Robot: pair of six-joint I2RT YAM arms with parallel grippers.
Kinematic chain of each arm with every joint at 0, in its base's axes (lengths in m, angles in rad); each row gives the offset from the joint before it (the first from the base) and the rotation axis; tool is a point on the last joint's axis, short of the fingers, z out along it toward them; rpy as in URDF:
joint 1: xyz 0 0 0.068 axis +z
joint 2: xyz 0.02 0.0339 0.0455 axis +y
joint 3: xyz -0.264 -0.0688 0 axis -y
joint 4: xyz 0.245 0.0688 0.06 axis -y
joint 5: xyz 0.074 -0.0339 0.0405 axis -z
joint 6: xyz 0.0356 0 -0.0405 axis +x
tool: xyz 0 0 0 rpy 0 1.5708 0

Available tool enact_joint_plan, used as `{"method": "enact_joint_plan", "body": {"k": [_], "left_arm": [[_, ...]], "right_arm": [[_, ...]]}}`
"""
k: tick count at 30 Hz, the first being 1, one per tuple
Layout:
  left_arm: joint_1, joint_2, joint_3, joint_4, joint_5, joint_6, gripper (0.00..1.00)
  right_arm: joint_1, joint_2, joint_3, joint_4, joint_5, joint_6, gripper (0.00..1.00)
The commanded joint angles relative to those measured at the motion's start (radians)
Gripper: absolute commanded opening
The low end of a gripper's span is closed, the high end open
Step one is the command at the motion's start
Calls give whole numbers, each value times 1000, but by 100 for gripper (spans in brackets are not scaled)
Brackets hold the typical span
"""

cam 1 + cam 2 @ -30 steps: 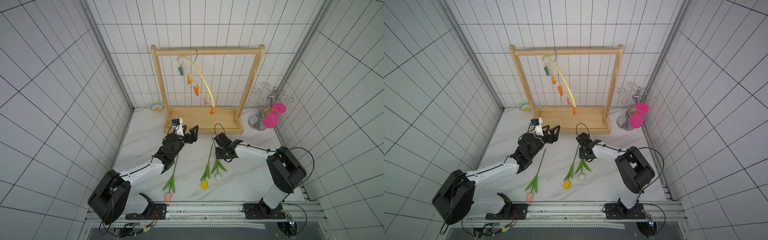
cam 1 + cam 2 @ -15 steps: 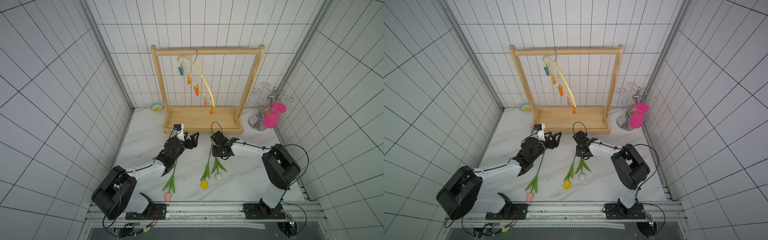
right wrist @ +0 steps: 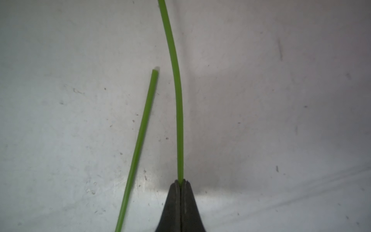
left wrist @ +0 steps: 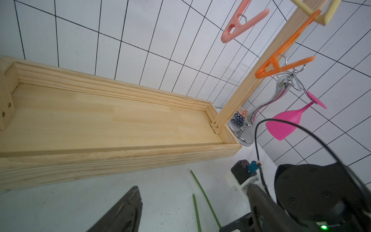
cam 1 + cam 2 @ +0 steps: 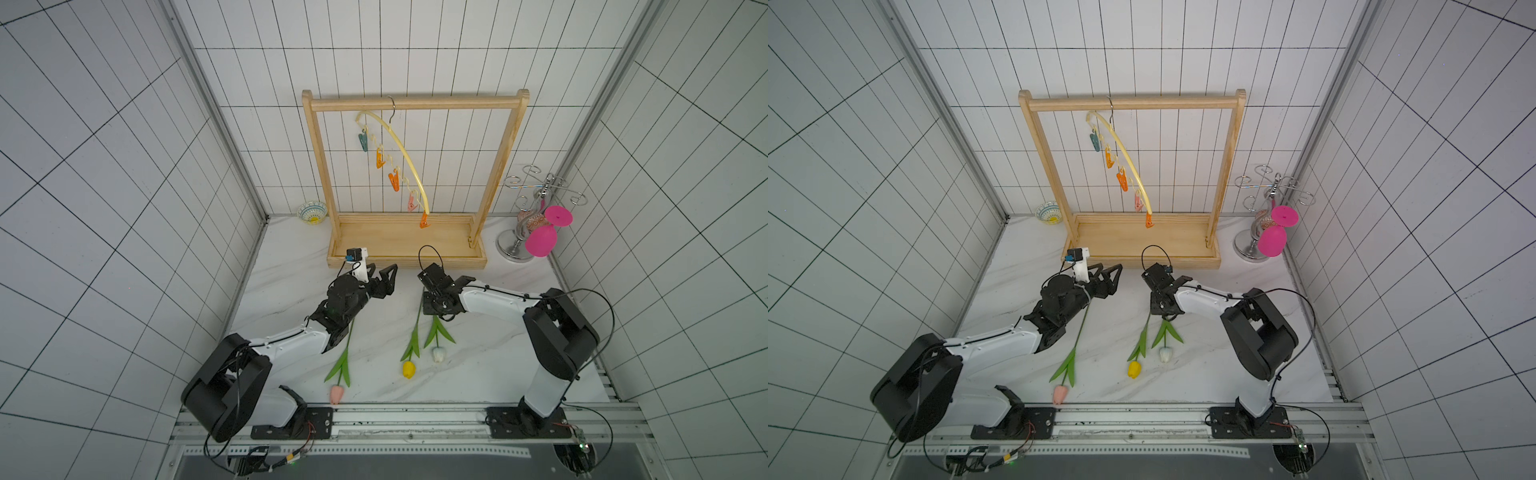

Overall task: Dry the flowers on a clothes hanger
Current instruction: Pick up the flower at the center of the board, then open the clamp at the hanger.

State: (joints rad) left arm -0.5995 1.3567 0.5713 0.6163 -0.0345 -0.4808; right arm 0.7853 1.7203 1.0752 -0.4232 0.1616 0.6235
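Right wrist view: right end effector (image 3: 181, 184) clenched on a thin green tulip stem (image 3: 177, 90), down at the counter (image 5: 498, 353); 2nd stem (image 3: 138, 140) loose just beside. Which head it carries: white. Left end effector (image 5: 390, 281) released, empty. Step: 1st pickup. Next prob. lift w/o slip, feed stem to a clip. Flowers (image 5: 409, 369) lie heads toward front edge; clothes hanger (image 5: 399, 145), clips empty, on rack (image 5: 415, 103) at back edge.

top pair: we look steeply down on the whole table (image 5: 490, 365), shared | left wrist: low, facing rack (image 4: 120, 158) | right wrist: close over stem (image 3: 179, 100)
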Motion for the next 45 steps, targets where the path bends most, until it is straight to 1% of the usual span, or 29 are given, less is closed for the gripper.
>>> {"method": "enact_joint_plan", "body": {"k": [1,3,4,5,6,8,9,10,11,12,13,15,17,19,21,23,25,33,41,45], "left_arm": [[1,-45,6,31,-42,49,83],[1,-54,48,33,-60,79,83],[1,-52,73,35,-47,90,83],[1,-49,106,35,4,111,86],[1,-47,141,34,80,148,88],[1,-26,211,30,187,191,88],[1,-6,249,23,214,214,87],[1,15,287,16,232,233,83],[1,39,321,9,258,279,77],[1,63,342,19,276,333,75],[1,82,352,43,278,360,73],[1,142,359,158,245,399,74],[3,192,360,238,276,479,74],[5,235,398,228,304,543,72],[4,265,457,142,317,586,71],[4,290,489,120,319,609,70],[4,309,506,128,316,630,70],[6,355,587,52,315,697,68],[6,387,622,1,344,702,67],[6,396,636,-1,349,697,63]], "right_arm": [[-16,-197,-6,42,47,-64,0],[-41,-298,-64,155,26,-131,0],[-53,-337,-101,214,21,-155,0],[-69,-375,-149,302,18,-179,0],[-85,-407,-198,401,4,-205,0],[-111,-450,-293,592,-10,-253,0],[-121,-468,-337,695,-7,-276,0],[-131,-480,-370,768,2,-289,0],[-142,-490,-396,839,11,-296,0],[-155,-495,-408,886,12,-301,0],[-167,-494,-408,907,1,-306,0],[-196,-474,-389,934,-59,-326,0],[-218,-445,-371,972,-119,-338,0],[-229,-410,-363,1044,-189,-368,0],[-237,-381,-361,1120,-289,-405,0],[-240,-360,-344,1142,-339,-402,0],[-241,-346,-323,1132,-366,-392,0],[-243,-329,-270,1083,-492,-397,0],[-242,-335,-262,1080,-506,-393,0],[-242,-331,-261,1079,-517,-390,0]]}}
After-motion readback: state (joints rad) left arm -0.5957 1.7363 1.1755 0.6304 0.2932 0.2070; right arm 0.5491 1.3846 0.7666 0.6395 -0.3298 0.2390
